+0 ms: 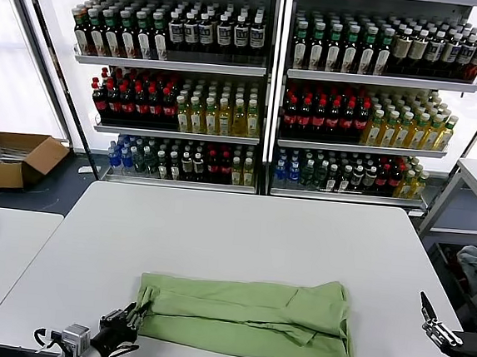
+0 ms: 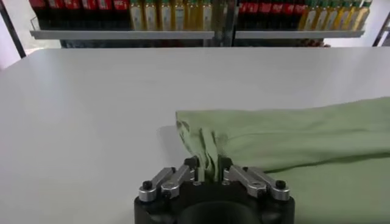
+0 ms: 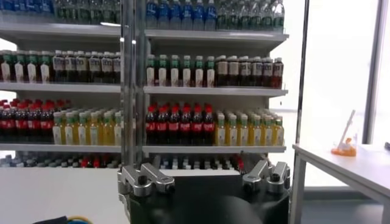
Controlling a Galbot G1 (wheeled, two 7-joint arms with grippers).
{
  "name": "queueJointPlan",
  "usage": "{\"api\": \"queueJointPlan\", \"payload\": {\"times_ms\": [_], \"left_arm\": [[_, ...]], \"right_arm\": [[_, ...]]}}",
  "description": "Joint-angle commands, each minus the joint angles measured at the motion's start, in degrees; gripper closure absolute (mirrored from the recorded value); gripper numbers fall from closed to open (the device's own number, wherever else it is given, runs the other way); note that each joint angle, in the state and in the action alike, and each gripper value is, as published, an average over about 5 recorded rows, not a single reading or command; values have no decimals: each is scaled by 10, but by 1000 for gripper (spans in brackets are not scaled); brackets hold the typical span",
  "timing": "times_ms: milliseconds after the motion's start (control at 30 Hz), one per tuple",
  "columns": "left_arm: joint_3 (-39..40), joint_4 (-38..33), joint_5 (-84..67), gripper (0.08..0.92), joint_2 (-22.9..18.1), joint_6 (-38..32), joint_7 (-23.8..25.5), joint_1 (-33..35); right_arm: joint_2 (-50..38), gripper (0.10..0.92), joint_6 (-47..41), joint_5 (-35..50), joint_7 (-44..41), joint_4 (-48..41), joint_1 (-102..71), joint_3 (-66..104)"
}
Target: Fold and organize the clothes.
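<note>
From the head view, you have the shirt (image 1: 247,317) lying partly folded along the near edge of the table (image 1: 242,229), plain side up. Your left gripper (image 1: 130,318) is at the shirt's left end; your right gripper (image 1: 436,323) waits above the table near its right edge, apart from the cloth.

In the left wrist view, your left gripper (image 2: 208,171) has its fingers nearly together with a bunched fold of the shirt (image 2: 292,137) pinched between them. That looks like a thin bite at the very edge, so check that you hold every layer before lifting. Raise it just clear of the table (image 2: 91,103) and carry it across slowly, so the rest of the cloth doesn't drag and wrinkle.

In the right wrist view, your right gripper (image 3: 204,176) stands wide open and empty, facing the shelves (image 3: 207,91) of bottles. Consider bringing it over to pin the shirt's right end.
</note>
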Motion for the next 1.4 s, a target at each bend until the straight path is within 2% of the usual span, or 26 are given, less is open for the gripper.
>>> {"api": "queueJointPlan", "payload": {"times_ms": [33, 133, 333, 433, 533, 633, 700, 900, 1067, 1400], "left_arm": [[-26, -8, 2, 831, 5, -17, 10, 0], [-96, 0, -6, 896, 32, -26, 34, -9], [-279, 67, -42, 912, 102, -33, 116, -34], [-330, 118, -44, 912, 139, -35, 153, -52], [-349, 156, -30, 912, 173, -40, 168, -75], [-341, 151, -20, 912, 192, -40, 171, -90], [-324, 124, -16, 912, 191, -36, 169, -93], [-248, -4, -9, 912, 140, -25, 152, -69], [-155, -79, -2, 912, 108, -24, 132, -52], [-33, -107, -52, 912, 80, 7, 62, -86]], "right_arm": [[2, 203, 4, 2, -1, 1, -1, 3], [2, 203, 4, 3, -1, 3, -2, 2], [4, 203, 5, 6, -3, 8, -7, 0], [4, 203, 5, 5, -3, 10, -4, -6], [4, 203, 3, 4, -3, 14, -1, -14], [5, 203, 1, 3, -3, 19, 2, -20], [5, 203, 0, 2, -3, 21, 5, -22], [2, 203, -4, 3, -2, 24, 6, -21], [3, 203, -5, 2, -2, 27, 0, -19], [19, 203, -8, -7, -1, 27, -6, -21]]}}
